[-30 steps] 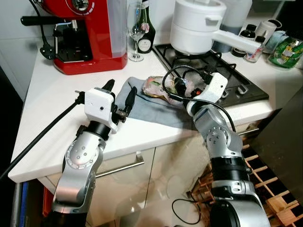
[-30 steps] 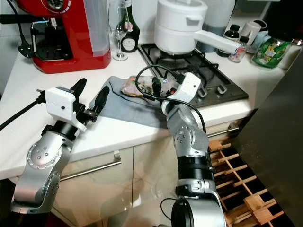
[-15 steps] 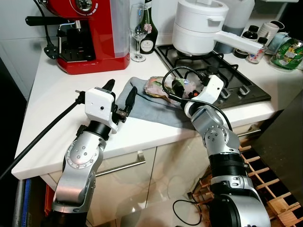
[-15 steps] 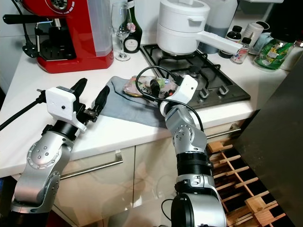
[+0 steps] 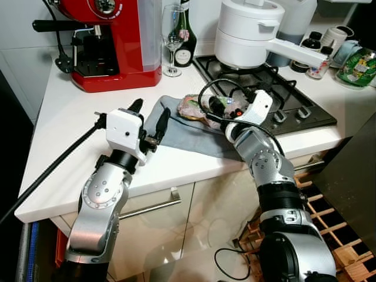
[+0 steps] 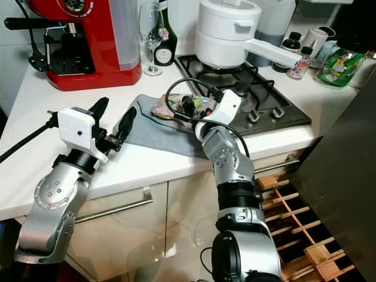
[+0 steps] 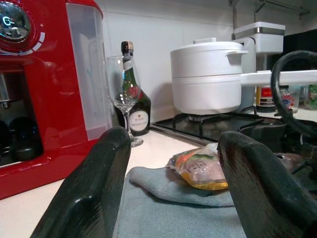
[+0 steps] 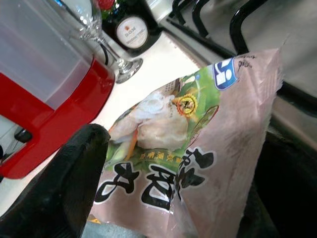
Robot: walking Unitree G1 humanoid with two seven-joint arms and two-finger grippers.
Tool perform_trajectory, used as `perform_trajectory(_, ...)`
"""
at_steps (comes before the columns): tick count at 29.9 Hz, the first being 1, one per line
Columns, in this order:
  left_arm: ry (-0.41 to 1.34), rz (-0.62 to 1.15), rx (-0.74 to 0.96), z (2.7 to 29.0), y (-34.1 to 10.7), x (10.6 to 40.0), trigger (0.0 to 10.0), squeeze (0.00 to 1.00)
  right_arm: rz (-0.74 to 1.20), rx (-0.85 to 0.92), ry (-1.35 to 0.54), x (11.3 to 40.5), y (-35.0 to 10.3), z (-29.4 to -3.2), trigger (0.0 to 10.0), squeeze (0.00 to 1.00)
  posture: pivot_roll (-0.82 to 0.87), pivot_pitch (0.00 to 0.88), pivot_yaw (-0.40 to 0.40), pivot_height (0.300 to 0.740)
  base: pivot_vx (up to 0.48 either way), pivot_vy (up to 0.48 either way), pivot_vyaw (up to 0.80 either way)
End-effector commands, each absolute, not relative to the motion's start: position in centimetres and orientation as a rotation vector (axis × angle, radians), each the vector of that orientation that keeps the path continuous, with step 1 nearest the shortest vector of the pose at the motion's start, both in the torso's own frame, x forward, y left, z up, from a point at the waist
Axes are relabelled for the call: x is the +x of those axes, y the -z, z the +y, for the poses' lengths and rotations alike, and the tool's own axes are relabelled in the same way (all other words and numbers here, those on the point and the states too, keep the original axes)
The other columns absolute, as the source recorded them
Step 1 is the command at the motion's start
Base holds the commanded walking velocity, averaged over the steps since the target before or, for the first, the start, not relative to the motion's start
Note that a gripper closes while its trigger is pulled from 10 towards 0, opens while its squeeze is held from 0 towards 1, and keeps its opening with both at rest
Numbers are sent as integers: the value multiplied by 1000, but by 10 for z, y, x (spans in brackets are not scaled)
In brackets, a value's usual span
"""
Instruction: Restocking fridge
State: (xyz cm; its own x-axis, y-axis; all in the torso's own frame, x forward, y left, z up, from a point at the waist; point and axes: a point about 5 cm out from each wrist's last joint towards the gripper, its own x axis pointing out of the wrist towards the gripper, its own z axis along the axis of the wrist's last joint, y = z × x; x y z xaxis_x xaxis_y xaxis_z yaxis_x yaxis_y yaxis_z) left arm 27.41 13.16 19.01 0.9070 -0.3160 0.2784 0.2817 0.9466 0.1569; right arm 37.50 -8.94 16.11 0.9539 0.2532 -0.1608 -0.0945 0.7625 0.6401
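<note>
Right gripper (image 8: 163, 198) jaws are straddling the pink printed food packet (image 8: 198, 148) on the grey cloth (image 5: 188, 132), readying a grasp; left gripper (image 5: 150, 117) is waiting open-jawed beside the cloth.

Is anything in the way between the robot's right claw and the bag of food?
Nothing visible is. The right gripper is already at the food bag, one finger on either side of it, on the grey cloth beside the hob. The left gripper waits open nearby.
</note>
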Motion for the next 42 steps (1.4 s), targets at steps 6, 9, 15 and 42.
perform_trajectory(6, 323, -291, 117, 128, -190, 277, 10000, 0, 326, 765, -213, 379, -150, -82, 10000, 0, -21, 0, -44, 740, 0, 0, 0)
perform_trajectory(9, 322, -292, 117, 128, -191, 278, 10000, 0, 323, 749, -236, 381, -150, -78, 10000, 0, -17, 0, -45, 740, 0, 0, 0)
perform_trajectory(15, 322, -288, 117, 128, -190, 277, 10000, 0, 305, 709, -205, 385, -153, -83, 0, 0, -17, 0, -47, 740, 0, 0, 0)
perform_trajectory(42, 320, -264, 119, 121, -184, 284, 10000, 0, 144, 553, -213, 385, -164, -96, 0, 0, -27, 0, -61, 740, 0, 0, 0)
